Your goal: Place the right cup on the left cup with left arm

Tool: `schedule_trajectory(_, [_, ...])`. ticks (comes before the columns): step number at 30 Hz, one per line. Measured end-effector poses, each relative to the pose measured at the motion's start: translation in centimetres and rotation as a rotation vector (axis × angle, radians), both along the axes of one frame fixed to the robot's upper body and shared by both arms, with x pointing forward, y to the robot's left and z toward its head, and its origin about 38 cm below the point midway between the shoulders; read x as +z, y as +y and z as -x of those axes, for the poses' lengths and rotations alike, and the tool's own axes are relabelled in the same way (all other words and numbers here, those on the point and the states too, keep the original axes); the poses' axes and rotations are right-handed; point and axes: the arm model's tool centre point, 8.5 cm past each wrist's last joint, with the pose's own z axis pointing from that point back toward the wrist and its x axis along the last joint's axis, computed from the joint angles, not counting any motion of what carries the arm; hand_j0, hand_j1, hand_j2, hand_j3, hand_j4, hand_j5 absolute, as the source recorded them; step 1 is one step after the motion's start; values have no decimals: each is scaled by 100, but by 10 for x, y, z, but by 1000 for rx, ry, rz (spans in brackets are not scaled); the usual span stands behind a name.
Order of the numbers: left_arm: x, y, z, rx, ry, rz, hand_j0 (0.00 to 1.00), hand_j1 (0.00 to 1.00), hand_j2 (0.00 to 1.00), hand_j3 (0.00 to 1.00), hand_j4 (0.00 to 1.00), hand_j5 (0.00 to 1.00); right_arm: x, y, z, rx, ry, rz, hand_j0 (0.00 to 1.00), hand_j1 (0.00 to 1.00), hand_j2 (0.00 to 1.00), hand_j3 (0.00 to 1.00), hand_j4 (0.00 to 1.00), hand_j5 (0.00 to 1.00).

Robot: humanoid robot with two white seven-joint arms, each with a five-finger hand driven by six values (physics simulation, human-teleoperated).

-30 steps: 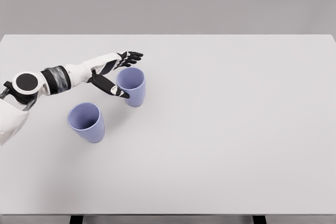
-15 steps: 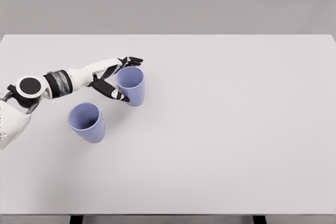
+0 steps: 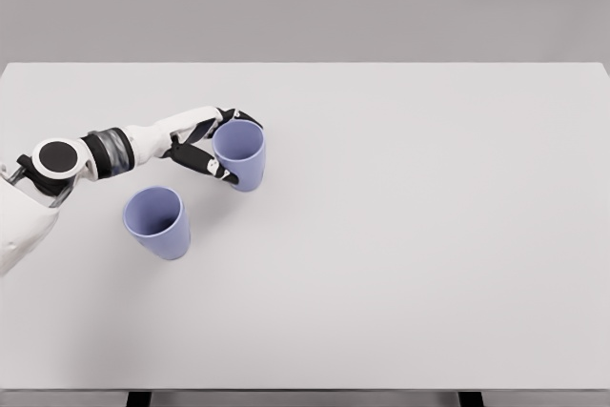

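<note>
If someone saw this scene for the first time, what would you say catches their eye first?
Two lavender cups standing upright and apart on the left of the white table. The left hand reaches in from the left and wraps its dark fingers around the right cup, thumb in front, fingers behind the rim. The left cup stands nearer the camera, untouched.

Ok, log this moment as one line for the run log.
phase: grasping | left hand: closing around right cup | left cup: upright, untouched | right arm: out of view
</note>
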Motion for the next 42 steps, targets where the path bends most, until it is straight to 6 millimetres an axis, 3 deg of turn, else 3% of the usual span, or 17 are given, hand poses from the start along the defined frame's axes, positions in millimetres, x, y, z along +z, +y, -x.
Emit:
schedule_trajectory(8, [14, -3, 3, -20, -16, 33, 56, 56, 56, 56, 56, 56, 0, 0, 0, 0, 0, 0, 100, 100, 100, 100, 100, 100])
schedule_trajectory(33, [108, 42, 69, -141, -91, 38, 57, 57, 57, 57, 57, 57, 0, 0, 0, 0, 0, 0, 100, 100, 100, 100, 100, 100])
schedule_trajectory(42, [127, 57, 82, -171, -104, 19, 57, 57, 57, 57, 57, 57, 0, 0, 0, 0, 0, 0, 100, 100, 100, 100, 100, 100])
